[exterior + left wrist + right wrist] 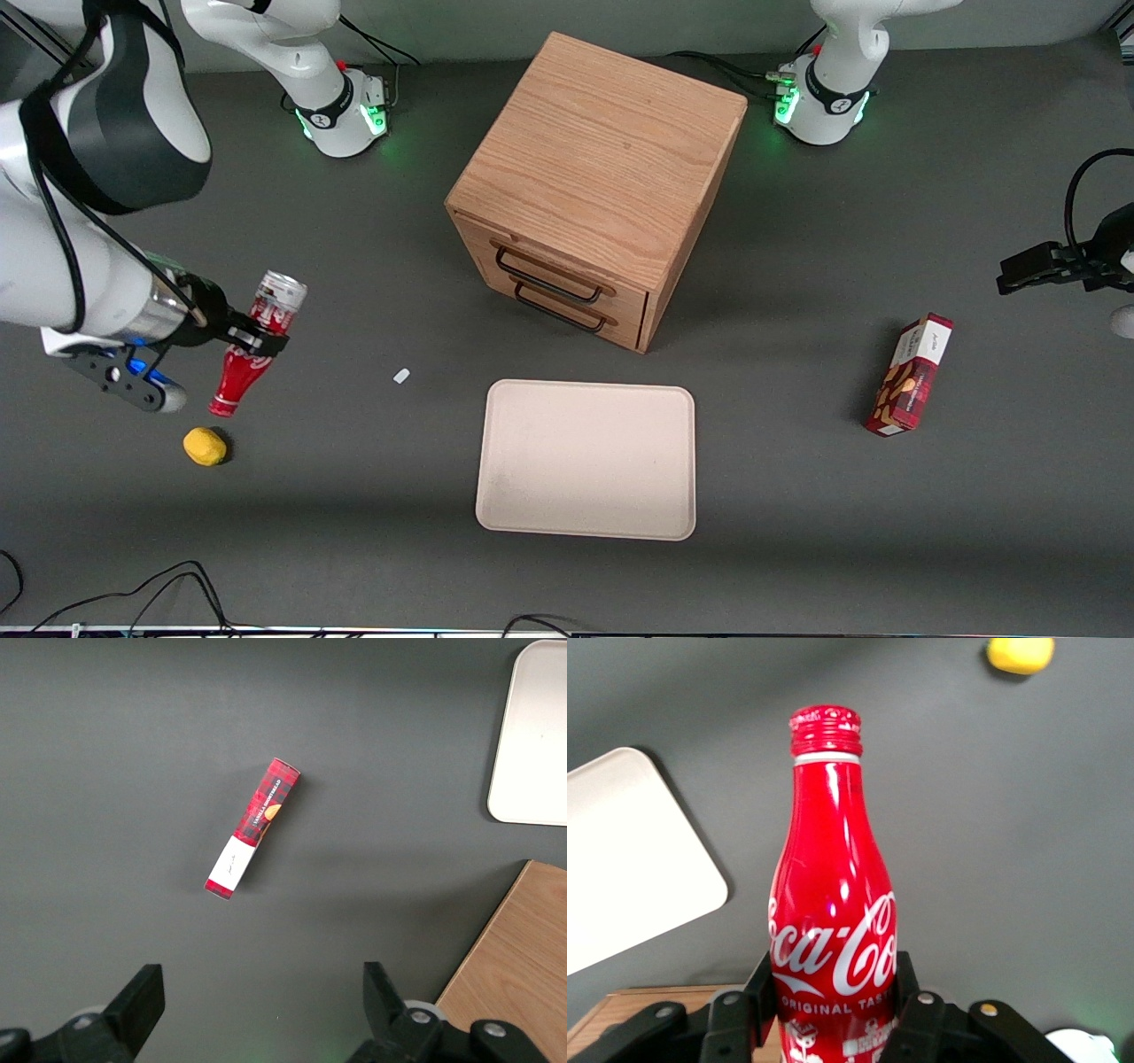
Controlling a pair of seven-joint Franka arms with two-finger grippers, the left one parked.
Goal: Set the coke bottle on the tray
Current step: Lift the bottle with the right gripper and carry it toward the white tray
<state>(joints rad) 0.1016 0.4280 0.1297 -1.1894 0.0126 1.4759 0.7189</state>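
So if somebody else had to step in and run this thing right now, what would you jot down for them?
Gripper: shut on the coke bottle, toward the working arm's end of the table.
Coke bottle: lifted off the table, tilted, cap pointing down toward the front camera, silver base up. A yellow lemon-like object lies just nearer the front camera.
Tray: nothing on it, in front of the wooden drawer cabinet.
Done: bottle grasped and lifted.
Left: carry it over the tray, set it down, release.

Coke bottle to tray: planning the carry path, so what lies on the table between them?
In the front view, only a small white scrap lies between the coke bottle, held in the gripper, and the tray; otherwise bare table.
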